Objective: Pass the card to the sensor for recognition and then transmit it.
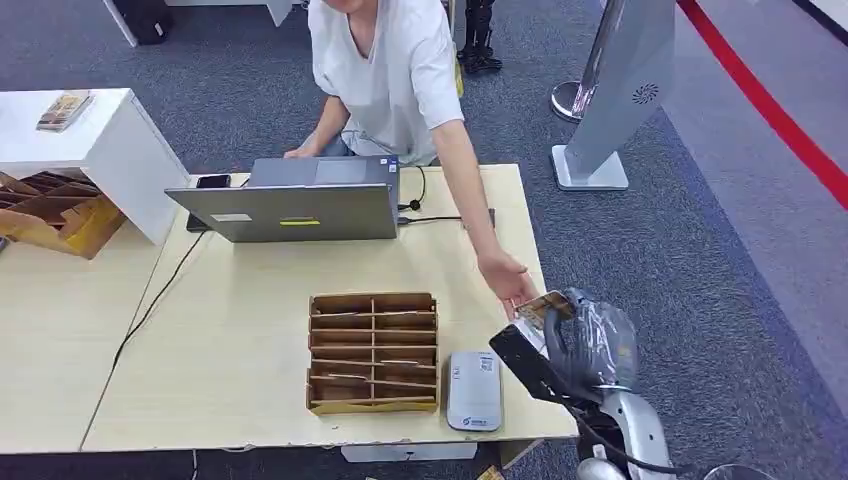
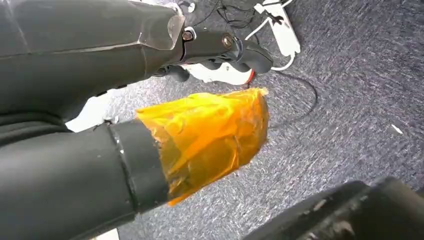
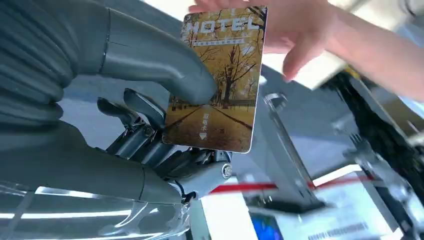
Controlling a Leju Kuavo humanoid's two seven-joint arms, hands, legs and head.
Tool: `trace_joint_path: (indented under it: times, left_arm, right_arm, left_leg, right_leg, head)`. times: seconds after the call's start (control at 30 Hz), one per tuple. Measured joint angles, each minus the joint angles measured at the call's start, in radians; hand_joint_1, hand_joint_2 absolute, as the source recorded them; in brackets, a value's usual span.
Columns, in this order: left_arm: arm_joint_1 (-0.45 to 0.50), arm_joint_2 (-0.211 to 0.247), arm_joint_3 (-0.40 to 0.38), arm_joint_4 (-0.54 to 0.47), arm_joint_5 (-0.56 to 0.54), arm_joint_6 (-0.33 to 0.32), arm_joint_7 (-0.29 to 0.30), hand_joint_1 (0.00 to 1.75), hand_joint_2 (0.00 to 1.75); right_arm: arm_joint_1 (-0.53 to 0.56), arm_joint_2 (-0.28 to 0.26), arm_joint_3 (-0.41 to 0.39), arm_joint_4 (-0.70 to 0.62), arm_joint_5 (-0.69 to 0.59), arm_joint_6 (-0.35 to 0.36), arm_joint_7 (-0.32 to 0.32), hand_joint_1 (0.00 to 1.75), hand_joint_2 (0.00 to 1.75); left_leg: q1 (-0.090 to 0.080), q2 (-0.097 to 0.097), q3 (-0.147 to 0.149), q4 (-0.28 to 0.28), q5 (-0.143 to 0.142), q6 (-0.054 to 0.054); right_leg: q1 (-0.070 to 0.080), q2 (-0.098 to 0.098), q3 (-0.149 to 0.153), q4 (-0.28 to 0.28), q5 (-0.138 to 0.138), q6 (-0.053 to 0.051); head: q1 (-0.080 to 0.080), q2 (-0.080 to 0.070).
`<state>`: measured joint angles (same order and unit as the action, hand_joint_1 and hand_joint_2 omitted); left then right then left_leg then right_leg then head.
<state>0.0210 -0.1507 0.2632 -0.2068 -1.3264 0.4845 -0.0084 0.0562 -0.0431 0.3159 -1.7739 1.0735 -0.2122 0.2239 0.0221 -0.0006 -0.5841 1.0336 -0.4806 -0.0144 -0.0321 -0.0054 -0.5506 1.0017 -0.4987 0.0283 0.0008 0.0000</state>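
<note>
The right hand [image 3: 165,130] pinches the hotel card [image 3: 220,80] between thumb and fingers, lifted off the table's [image 1: 250,330] right edge, past the card reader [image 1: 474,390], so the person's open hand [image 1: 508,283] can take it; left hand's [image 2: 125,100] fingers can't be judged

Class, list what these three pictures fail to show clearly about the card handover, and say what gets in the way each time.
- Card far edge, right wrist view: whether the person's hand grips it is hidden behind the card.
- Card's small print: too small.
- Right robot hand, head view: a plastic cover hides its fingers.
- Left robot hand, left wrist view: orange film hides its thumb tip.
</note>
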Motion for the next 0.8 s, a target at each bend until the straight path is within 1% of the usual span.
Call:
trace_joint_path:
  times: [0.17,0.23,0.33,0.53,0.8]
  left_arm:
    - [-0.001,-0.002,0.001,-0.004,-0.021,-0.003,0.0,0.0,0.0]
    - [-0.001,-0.003,0.001,-0.004,-0.027,-0.003,-0.002,0.0,0.0]
    - [-0.001,-0.005,0.001,-0.004,-0.04,-0.003,-0.006,0.0,0.0]
    - [-0.007,-0.004,0.001,-0.004,-0.051,-0.006,-0.006,0.0,0.0]
    - [-0.013,-0.004,0.001,-0.004,-0.062,-0.013,-0.007,0.0,0.0]
  right_arm:
    - [-0.002,0.019,0.002,-0.029,0.019,-0.098,-0.085,1.75,1.75]
    - [-0.003,0.026,0.002,-0.034,0.019,-0.118,-0.103,1.75,1.75]
    - [-0.01,0.033,0.01,-0.045,0.027,-0.177,-0.145,1.75,1.75]
    - [-0.033,0.035,0.023,-0.047,0.075,-0.191,-0.156,1.75,1.75]
    - [-0.065,0.034,0.049,-0.014,0.14,-0.186,-0.143,1.75,1.75]
  left_leg:
    - [0.0,0.0,0.0,0.0,0.0,0.0]
    - [0.0,0.0,0.0,0.0,0.0,0.0]
    - [0.0,0.0,0.0,0.0,0.0,0.0]
    - [0.0,0.0,0.0,0.0,0.0,0.0]
    - [0.0,0.0,0.0,0.0,0.0,0.0]
  right_leg:
    - [0.0,0.0,0.0,0.0,0.0,0.0]
    - [0.0,0.0,0.0,0.0,0.0,0.0]
    - [0.0,0.0,0.0,0.0,0.0,0.0]
    - [0.0,0.0,0.0,0.0,0.0,0.0]
    - [0.0,0.0,0.0,0.0,0.0,0.0]
  head:
    - [0.0,0.0]
    - [0.0,0.0]
    - [0.0,0.0]
    - [0.0,0.0]
    - [0.0,0.0]
